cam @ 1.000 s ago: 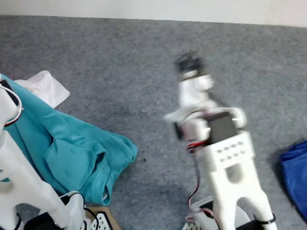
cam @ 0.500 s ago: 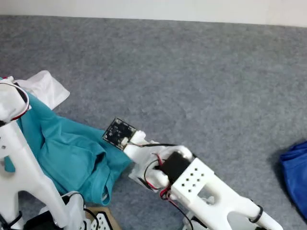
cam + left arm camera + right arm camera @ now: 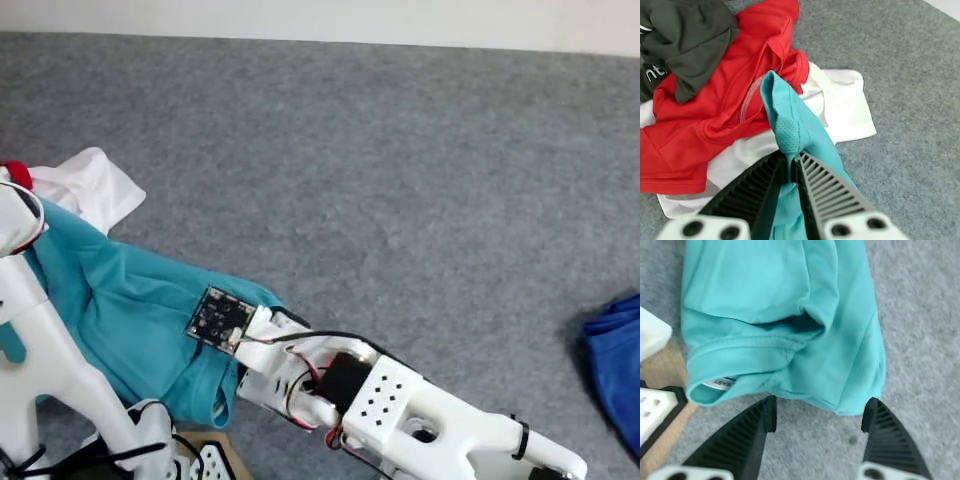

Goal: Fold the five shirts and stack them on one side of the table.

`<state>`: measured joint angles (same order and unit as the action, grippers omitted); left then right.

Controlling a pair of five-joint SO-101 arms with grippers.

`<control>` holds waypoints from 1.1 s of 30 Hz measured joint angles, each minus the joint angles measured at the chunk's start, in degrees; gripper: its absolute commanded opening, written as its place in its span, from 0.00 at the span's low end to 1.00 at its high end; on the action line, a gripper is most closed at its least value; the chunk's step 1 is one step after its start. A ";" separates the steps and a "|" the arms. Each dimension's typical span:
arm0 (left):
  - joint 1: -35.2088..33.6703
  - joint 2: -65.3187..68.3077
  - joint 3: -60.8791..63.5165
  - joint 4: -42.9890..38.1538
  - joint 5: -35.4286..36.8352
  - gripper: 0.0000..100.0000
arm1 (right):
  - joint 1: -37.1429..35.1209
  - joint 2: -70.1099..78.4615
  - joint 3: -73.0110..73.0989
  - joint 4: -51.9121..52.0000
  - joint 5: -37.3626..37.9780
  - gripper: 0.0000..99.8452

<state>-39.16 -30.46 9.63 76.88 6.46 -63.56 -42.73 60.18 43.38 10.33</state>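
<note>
Teal shirt [image 3: 120,300] lies rumpled on grey carpet [image 3: 400,150], one fold pinched tight by the left gripper [image 3: 790,162]; the right gripper [image 3: 821,407] hangs spread wide over its hem

1. Probably a robotics lab or a maker's bench; little shows beyond the table [image 3: 420,150].
2. Grey felt covers the table, and a pale strip [image 3: 300,18] runs along its far edge.
3. At its near edge stand white printed arms [image 3: 450,440] with bare wires [image 3: 300,337] and an uncased circuit board [image 3: 220,320].
4. Crumpled shirts [image 3: 740,100] lie heaped at one end of it.
</note>
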 measured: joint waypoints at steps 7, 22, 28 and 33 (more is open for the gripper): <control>-1.14 0.00 3.16 -3.69 -0.09 0.01 | -3.43 0.00 0.00 -2.29 -0.44 0.28; -4.84 0.09 5.45 -5.98 0.00 0.01 | -4.22 18.99 -4.22 -6.07 -0.44 0.28; -4.75 0.09 7.82 -8.97 0.00 0.01 | -5.10 21.27 -7.47 -6.07 -0.44 0.28; -4.84 0.09 7.91 -9.32 0.00 0.01 | -5.10 27.16 -10.29 -6.07 -0.44 0.28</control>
<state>-44.00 -30.37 17.54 67.56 6.46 -68.66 -15.56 49.89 37.32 9.89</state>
